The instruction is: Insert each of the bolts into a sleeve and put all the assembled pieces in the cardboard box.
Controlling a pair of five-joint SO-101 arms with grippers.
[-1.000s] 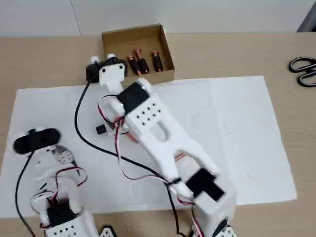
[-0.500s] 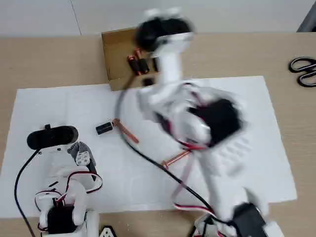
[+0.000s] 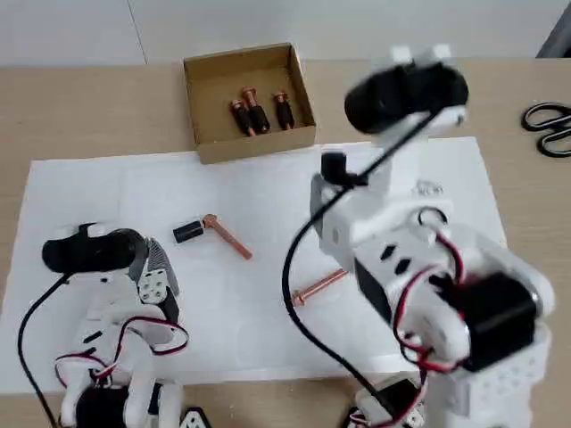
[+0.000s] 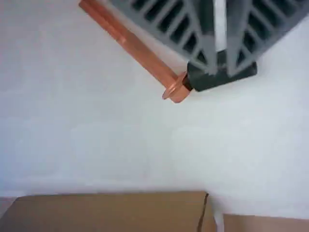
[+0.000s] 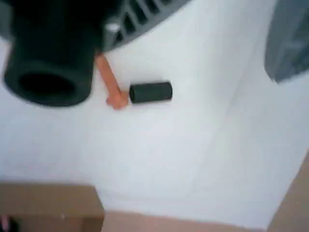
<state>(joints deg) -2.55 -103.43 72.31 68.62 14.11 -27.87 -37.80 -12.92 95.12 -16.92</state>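
Observation:
Three assembled bolt-and-sleeve pieces (image 3: 259, 113) lie in the cardboard box (image 3: 203, 85) at the back. On the white paper a black sleeve (image 3: 187, 232) lies touching the head of a copper bolt (image 3: 227, 238). A second bolt (image 3: 318, 287) lies alone farther right. My left gripper (image 4: 217, 63) is shut and empty, a little nearer than that sleeve (image 4: 222, 79) and above it. My right gripper (image 3: 335, 178) is raised over the paper right of centre, shut on another black sleeve (image 5: 48, 65) whose hollow end faces the camera.
Scissors (image 3: 549, 125) lie on the wooden table at the far right. The white paper sheet (image 3: 446, 223) covers most of the table's middle. A black cable (image 3: 294, 267) hangs from the right arm over the lone bolt.
My right arm swung away from the box to the right and rose, uncovering the box and both bolts. My left arm shifted slightly toward the sleeve and bolt.

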